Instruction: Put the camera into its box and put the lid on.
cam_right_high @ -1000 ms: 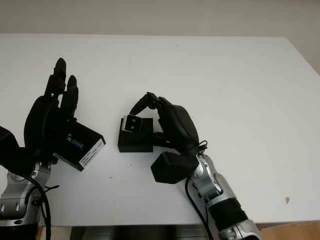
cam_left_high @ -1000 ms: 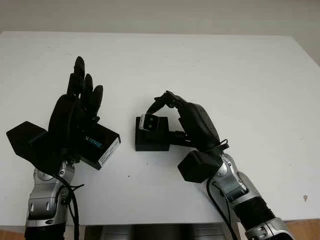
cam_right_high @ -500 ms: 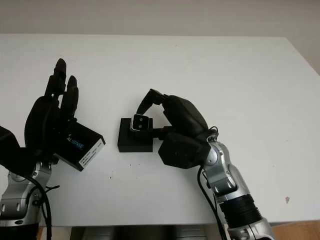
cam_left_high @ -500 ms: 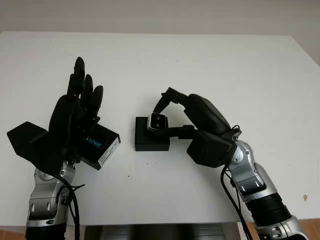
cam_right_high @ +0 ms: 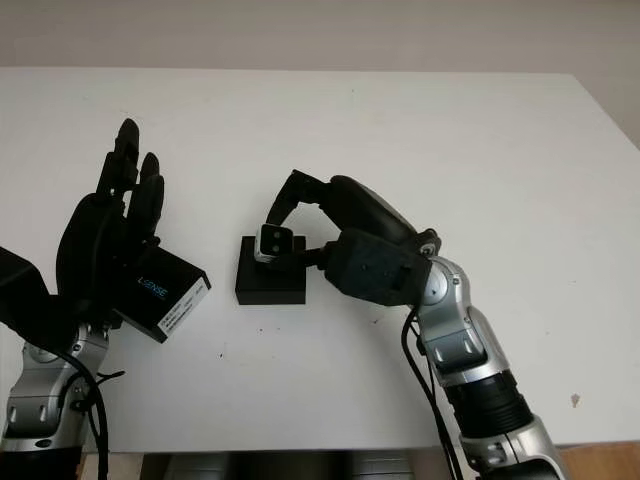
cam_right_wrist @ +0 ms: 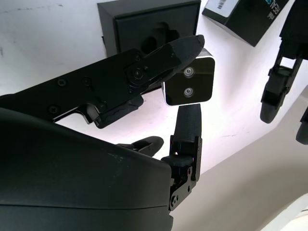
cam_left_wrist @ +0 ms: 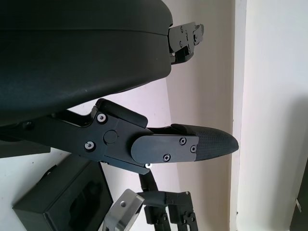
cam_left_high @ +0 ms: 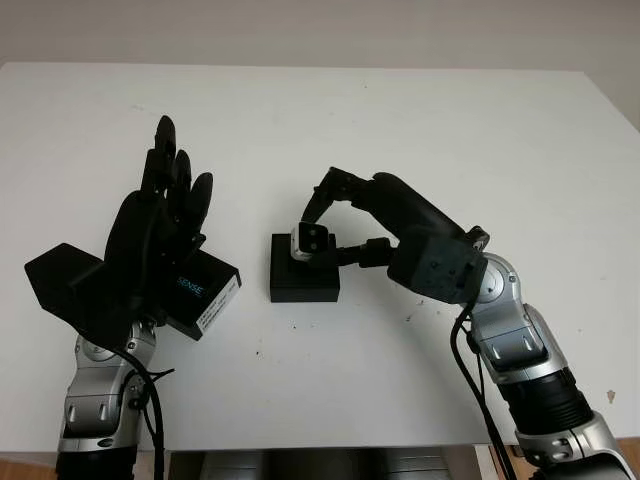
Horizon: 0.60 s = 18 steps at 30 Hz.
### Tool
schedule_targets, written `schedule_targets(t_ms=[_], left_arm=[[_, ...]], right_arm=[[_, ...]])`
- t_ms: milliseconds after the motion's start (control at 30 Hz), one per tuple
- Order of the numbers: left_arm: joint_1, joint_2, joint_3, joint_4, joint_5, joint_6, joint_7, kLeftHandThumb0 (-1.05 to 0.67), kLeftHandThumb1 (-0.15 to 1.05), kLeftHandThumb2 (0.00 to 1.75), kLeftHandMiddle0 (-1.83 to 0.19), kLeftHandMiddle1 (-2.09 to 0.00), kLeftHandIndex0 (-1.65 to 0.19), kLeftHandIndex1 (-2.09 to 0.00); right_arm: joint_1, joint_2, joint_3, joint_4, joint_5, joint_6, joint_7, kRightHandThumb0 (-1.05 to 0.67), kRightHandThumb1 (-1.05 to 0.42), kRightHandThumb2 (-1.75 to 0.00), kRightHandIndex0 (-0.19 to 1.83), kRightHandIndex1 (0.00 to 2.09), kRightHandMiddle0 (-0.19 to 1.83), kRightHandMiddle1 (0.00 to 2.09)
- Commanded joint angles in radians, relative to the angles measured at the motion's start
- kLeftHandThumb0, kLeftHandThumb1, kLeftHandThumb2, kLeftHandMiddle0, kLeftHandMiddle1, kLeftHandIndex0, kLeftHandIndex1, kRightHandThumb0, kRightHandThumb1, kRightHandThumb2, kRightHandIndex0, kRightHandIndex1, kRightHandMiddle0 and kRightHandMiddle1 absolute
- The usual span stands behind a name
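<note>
Pinching the small silver-faced camera (cam_left_high: 311,241) between its black fingertips (cam_left_high: 323,190), the right hand (cam_left_high: 385,222) has it lifted just above the open black box with the moulded insert (cam_left_high: 303,279). So the camera isn't seated in there yet. You can see it hanging over the box's far edge in the head views, and in the right wrist view the camera (cam_right_wrist: 188,81) sits clamped between one finger on its top side and another underneath, two little screws facing out, with the box's cut-out (cam_right_wrist: 159,32) right beyond the fingers.

Left hand (cam_left_high: 150,250) is up off the white table (cam_left_high: 420,110), palm away from the head camera, holding nothing, fingers straight and pointing away from the robot. The black rectangular lid with the white label and blue lettering (cam_left_high: 205,290) lies on the table just behind the heel of that hand, tilted at an angle, off to the side of the box and not touching it. Part of it is hidden by the hand, so I can't tell whether they're in contact.
</note>
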Motion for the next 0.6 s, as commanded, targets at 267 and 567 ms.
schedule_targets(t_ms=[267, 567], left_arm=[[-0.002, -0.011, 0.001, -0.004, -0.001, -0.013, 0.003, -0.74, 1.05, 0.41, 0.19, 0.0, 0.19, 0.0], [0.002, -0.011, -0.002, -0.016, 0.005, -0.005, 0.009, -0.75, 1.05, 0.41, 0.19, 0.0, 0.19, 0.0]], right_arm=[[-0.031, 0.014, 0.024, 0.064, -0.007, -0.023, -0.022, -0.38, -0.97, -0.06, 0.42, 0.11, 0.36, 1.75], [-0.026, 0.009, 0.042, 0.098, -0.03, -0.053, -0.029, -0.36, -0.98, -0.05, 0.4, 0.09, 0.35, 1.76]])
